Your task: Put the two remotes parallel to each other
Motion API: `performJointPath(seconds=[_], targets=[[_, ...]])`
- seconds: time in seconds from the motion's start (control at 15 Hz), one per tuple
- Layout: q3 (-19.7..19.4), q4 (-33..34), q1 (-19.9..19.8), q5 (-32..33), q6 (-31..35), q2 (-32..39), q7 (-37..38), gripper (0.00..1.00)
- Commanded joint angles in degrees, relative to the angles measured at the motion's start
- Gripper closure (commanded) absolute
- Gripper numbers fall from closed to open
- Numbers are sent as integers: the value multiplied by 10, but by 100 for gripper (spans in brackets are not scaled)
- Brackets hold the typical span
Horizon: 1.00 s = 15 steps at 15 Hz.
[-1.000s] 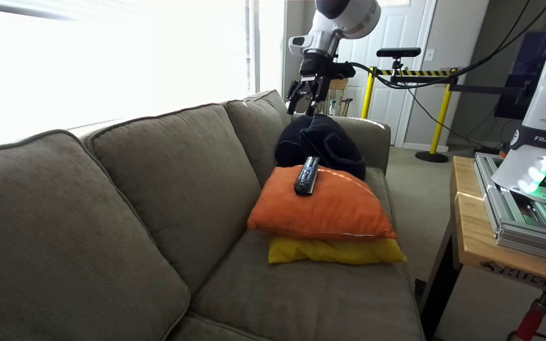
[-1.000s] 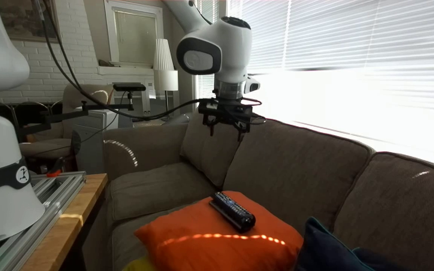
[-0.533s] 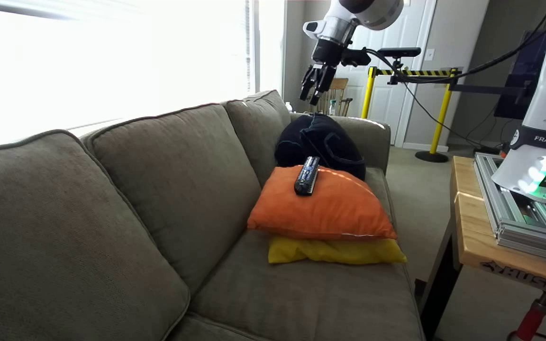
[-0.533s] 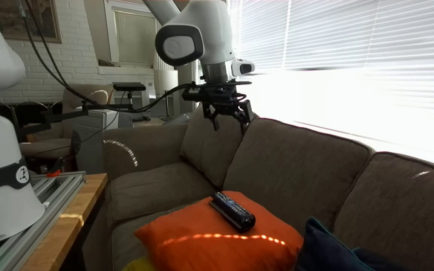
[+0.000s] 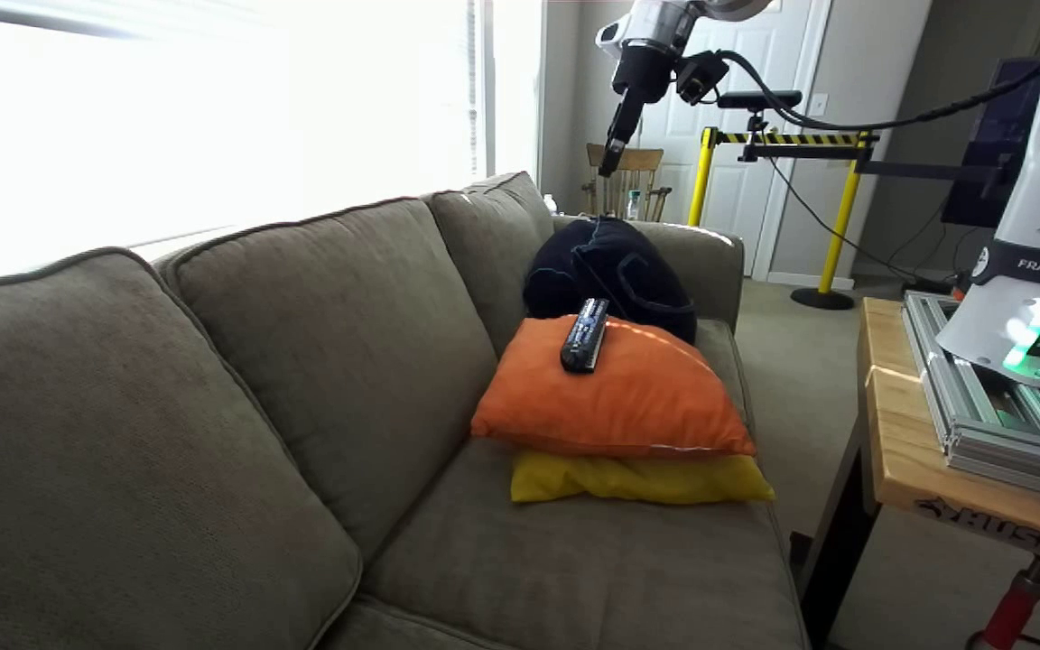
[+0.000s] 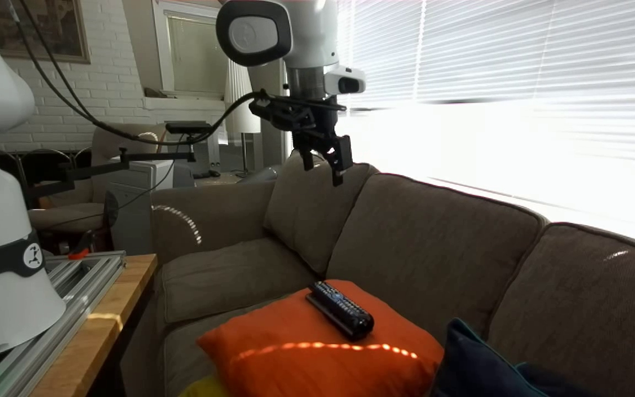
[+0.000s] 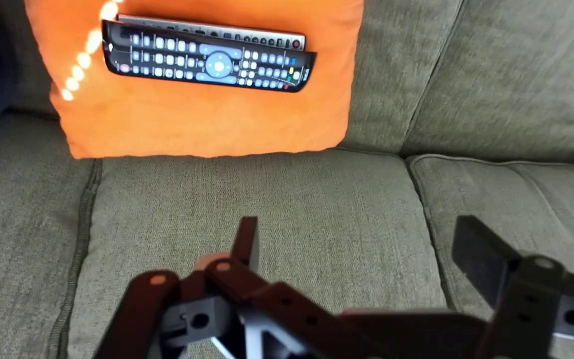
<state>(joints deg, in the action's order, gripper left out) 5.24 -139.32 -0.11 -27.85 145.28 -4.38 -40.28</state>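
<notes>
The black remote point(image 7: 167, 59), with pale blue and white buttons, lies on the orange cushion in the wrist view. The dark grey remote point(image 7: 272, 40) with a silvery edge lies along its far side, mostly covered by it. Their long sides run nearly the same way. The black remote also shows in both exterior views point(image 5: 585, 334) point(image 6: 345, 309); the grey one shows as a thin edge point(image 6: 322, 306) beneath it. My gripper point(image 7: 361, 244) is open and empty, fingers wide apart over the sofa seat. It hangs well above the remotes in both exterior views point(image 5: 610, 162) point(image 6: 323, 172).
The orange cushion point(image 5: 628, 397) rests on a yellow cushion point(image 5: 646, 478) on the grey-brown sofa point(image 5: 303, 343). A dark blue-black bundle point(image 5: 619, 266) lies beside it. The sofa back point(image 6: 433, 237) rises by the window. The robot's wooden table point(image 5: 899, 433) stands in front.
My gripper has risen and turned about its axis, moving right in an exterior view and slightly left in another. The remotes and cushions have not moved.
</notes>
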Motion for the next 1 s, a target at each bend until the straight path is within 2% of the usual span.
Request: performJointPath(seconds=[0.0,0.13,0.27,0.53,0.6,0.73,0.93], targets=[[-17,-18,17,20,9,-31,75,0],[-21,-23,19,47,14,-41,79,0],[-30,-24,23,64,2,-52,40,0],[-54,-25,35,52,-40,-71,-46,0],[-50,-9,37,48,-18,-43,-14,0],[-54,-9,39,48,-20,-46,-18,0],[-34,-12,-4,190,-5,-26,71,0]])
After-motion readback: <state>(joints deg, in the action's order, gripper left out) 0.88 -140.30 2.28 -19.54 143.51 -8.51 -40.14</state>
